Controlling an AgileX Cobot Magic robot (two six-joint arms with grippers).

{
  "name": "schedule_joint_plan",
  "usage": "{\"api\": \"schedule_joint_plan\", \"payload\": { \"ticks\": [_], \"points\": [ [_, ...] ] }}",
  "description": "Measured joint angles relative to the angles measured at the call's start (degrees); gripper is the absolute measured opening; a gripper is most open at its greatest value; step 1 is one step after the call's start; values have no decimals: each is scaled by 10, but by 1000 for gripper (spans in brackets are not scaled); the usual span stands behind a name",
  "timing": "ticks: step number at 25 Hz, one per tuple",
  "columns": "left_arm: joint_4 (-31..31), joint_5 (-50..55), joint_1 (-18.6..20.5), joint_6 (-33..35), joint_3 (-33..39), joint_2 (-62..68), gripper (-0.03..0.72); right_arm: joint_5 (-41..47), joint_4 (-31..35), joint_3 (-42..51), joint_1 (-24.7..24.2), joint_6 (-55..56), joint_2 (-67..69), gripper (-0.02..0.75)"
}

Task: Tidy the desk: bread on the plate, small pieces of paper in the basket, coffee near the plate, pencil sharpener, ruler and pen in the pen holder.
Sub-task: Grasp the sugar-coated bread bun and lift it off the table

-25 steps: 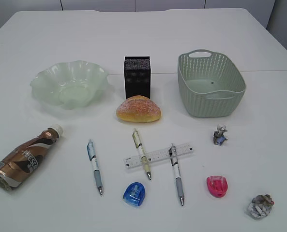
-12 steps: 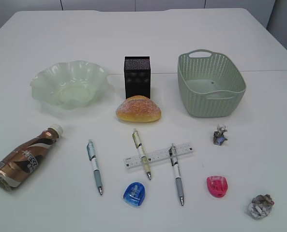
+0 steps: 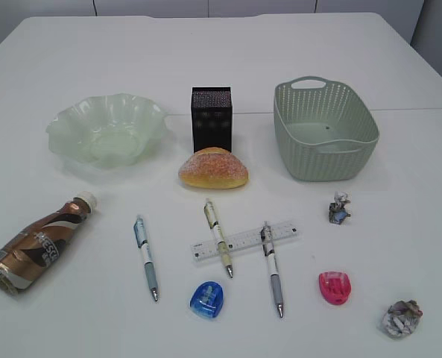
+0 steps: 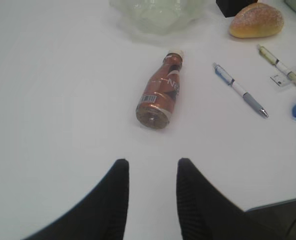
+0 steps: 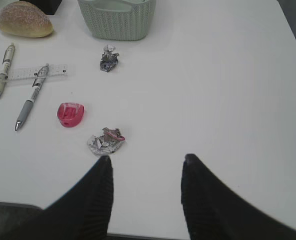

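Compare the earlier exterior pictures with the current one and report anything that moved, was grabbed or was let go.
Nothing visibly changed. The bread, coffee, ruler, pens, sharpeners and both paper wads lie where they were, the plate and basket hold nothing, and no gripper shows in the exterior view.

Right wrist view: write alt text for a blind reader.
The open black tool hovers empty over a white desk, just right of a crumpled grey paper wad. Beyond lie a pink pencil sharpener, a second wad and a grey-green woven-look basket.
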Motion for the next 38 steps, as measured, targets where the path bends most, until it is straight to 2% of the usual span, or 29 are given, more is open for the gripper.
{"api": "schedule_joint_plan", "payload": {
  "ticks": [5,12,15,19,21,23,29,33,35,38],
  "points": [
    [0,51,0,0,-106,102,239,0,-1,0,0,22,0,365],
    [-4,66,0,0,-310,331,239,0,-24,-15,0,103,6,365],
    [-37,66,0,0,-383,417,239,-5,-26,-39,0,124,71,365],
    [-124,66,-14,33,-445,522,239,-13,-26,-95,0,141,212,365],
    [-147,66,-41,60,-469,571,239,-16,-26,-131,0,147,286,365],
    [-142,66,-72,84,-490,627,239,-20,-22,-165,0,157,347,365],
    [-49,62,-186,99,-568,772,260,-15,1,-257,0,168,496,365],
    [-9,60,-241,99,-614,877,369,-1,4,-310,0,171,573,365],
    [-7,58,-255,100,-636,929,454,2,4,-339,0,171,607,365],
    [-4,53,-261,105,-663,1000,518,6,6,-385,0,172,645,365]
  ]
}}
